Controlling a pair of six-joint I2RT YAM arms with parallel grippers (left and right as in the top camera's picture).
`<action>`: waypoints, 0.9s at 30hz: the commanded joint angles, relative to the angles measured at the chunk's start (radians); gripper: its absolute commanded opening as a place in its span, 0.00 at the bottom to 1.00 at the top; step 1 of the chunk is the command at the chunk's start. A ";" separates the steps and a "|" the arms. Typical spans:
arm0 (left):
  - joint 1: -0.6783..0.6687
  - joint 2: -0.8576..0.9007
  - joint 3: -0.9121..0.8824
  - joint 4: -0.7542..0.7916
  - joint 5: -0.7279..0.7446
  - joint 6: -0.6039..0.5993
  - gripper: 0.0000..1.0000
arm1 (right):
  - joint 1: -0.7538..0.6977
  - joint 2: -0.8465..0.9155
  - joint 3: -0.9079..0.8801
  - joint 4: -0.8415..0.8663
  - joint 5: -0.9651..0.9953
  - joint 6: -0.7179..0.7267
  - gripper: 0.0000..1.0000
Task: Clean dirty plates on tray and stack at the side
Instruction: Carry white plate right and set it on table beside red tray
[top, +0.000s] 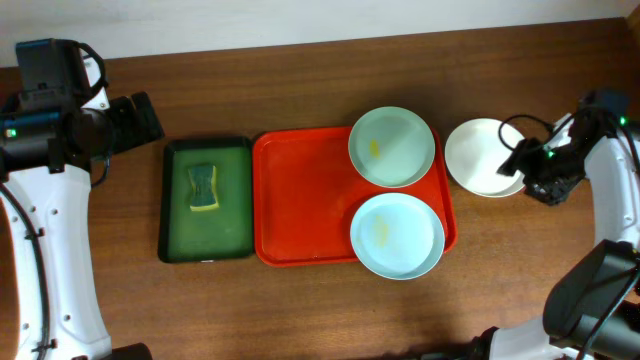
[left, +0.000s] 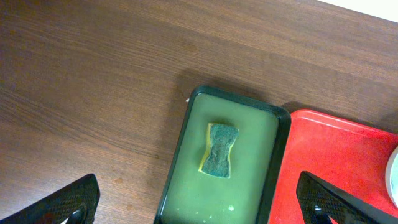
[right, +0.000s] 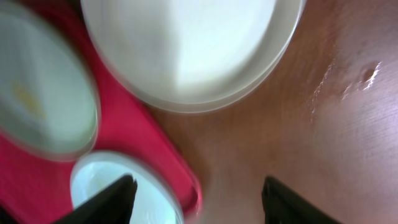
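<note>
While the white plate (top: 486, 157) is lying on the table just right of the tray (top: 300, 200), the right gripper (top: 522, 160) is hanging at its right rim with fingers apart and nothing between them. In my judgement it should be rising clear without nudging that rim. The far mint plate (top: 392, 146) and the near mint plate (top: 397, 235) are sitting on the tray's right side, both yellow-smeared. The left gripper (left: 202, 202) is hovering, fingers wide apart and empty, near the green tray (top: 235, 210) holding the sponge (top: 203, 188).
</note>
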 joint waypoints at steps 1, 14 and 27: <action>0.000 -0.002 0.003 0.002 -0.001 -0.010 0.99 | 0.085 -0.011 0.001 -0.165 -0.012 -0.152 0.70; 0.000 -0.002 0.003 0.002 -0.001 -0.010 0.99 | 0.313 -0.009 -0.337 0.031 0.017 -0.090 0.54; 0.000 -0.002 0.003 0.002 -0.001 -0.010 0.99 | 0.348 -0.009 -0.411 0.140 -0.013 -0.076 0.04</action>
